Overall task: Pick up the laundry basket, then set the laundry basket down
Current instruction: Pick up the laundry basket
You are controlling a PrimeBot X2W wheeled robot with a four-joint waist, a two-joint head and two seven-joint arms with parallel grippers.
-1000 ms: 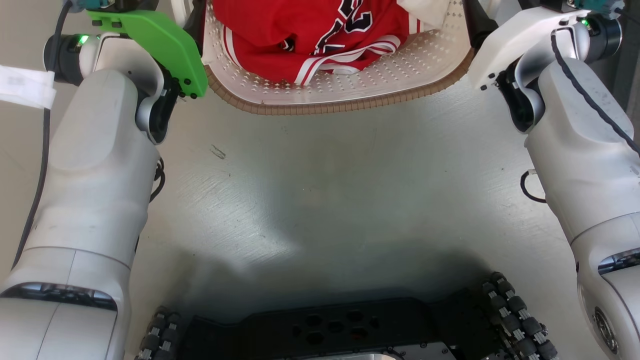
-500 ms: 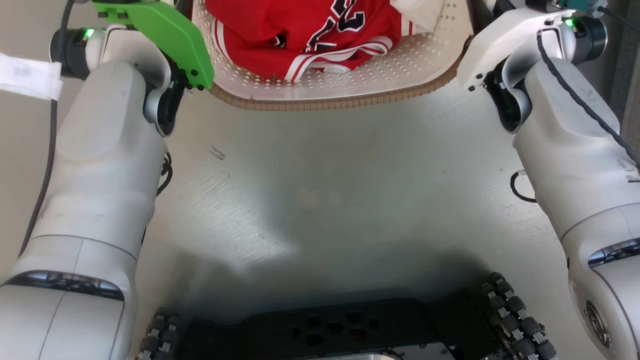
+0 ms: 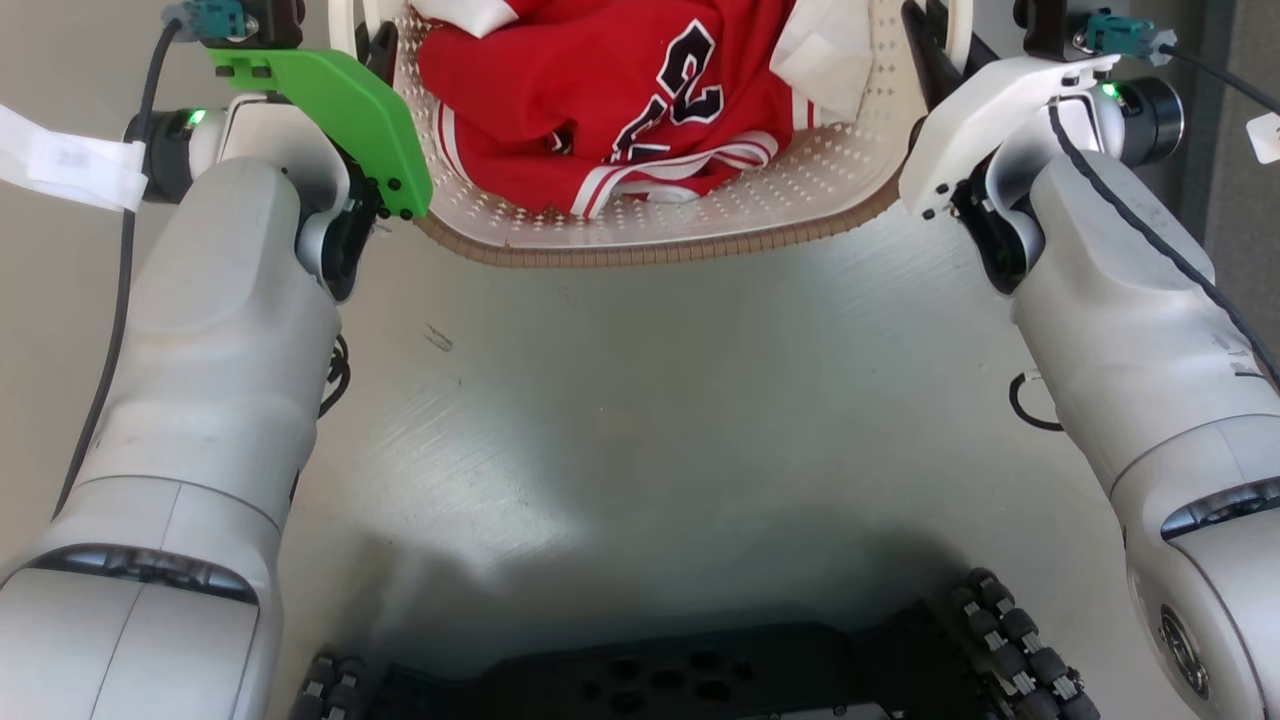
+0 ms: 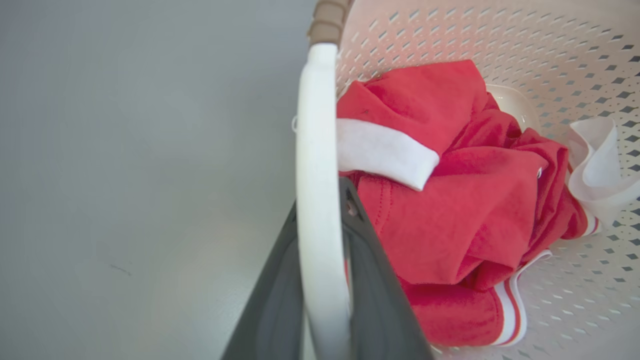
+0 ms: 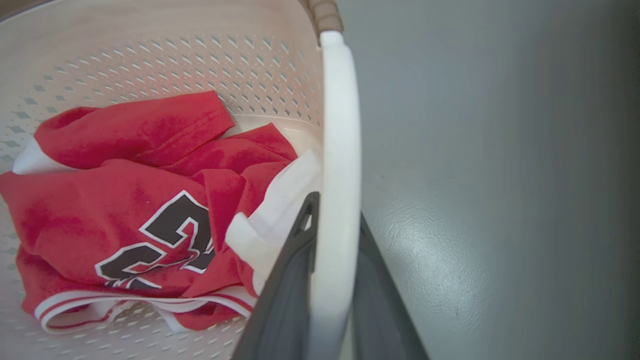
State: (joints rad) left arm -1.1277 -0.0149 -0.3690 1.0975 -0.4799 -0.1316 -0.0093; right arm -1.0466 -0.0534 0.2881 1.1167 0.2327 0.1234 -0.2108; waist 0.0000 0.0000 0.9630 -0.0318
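Observation:
The laundry basket (image 3: pixel 650 255) is at the top centre of the head view, cream perforated plastic with a brown rim band. A red jersey (image 3: pixel 620 90) with white trim lies inside it. My left gripper (image 3: pixel 370 45) is shut on the basket's left white handle (image 4: pixel 317 125). In the left wrist view, the dark fingers (image 4: pixel 370 260) clamp that handle from both sides. My right gripper (image 3: pixel 930 40) is shut on the right white handle (image 5: pixel 340 100), with its fingers (image 5: pixel 290 280) on either side. I cannot tell whether the basket's bottom touches the floor.
Pale grey floor (image 3: pixel 650 400) stretches between the basket and my black base (image 3: pixel 680 685). Roller wheels (image 3: pixel 1020 640) sit at the base's right corner. A cable loop (image 3: pixel 1025 405) hangs by my right forearm. A dark vertical surface (image 3: pixel 1240 200) stands at the far right.
The head camera has tilted, so the whole picture sits lower. The basket looks a little smaller and both wrists have drawn inward. Both grippers stay shut on the handles.

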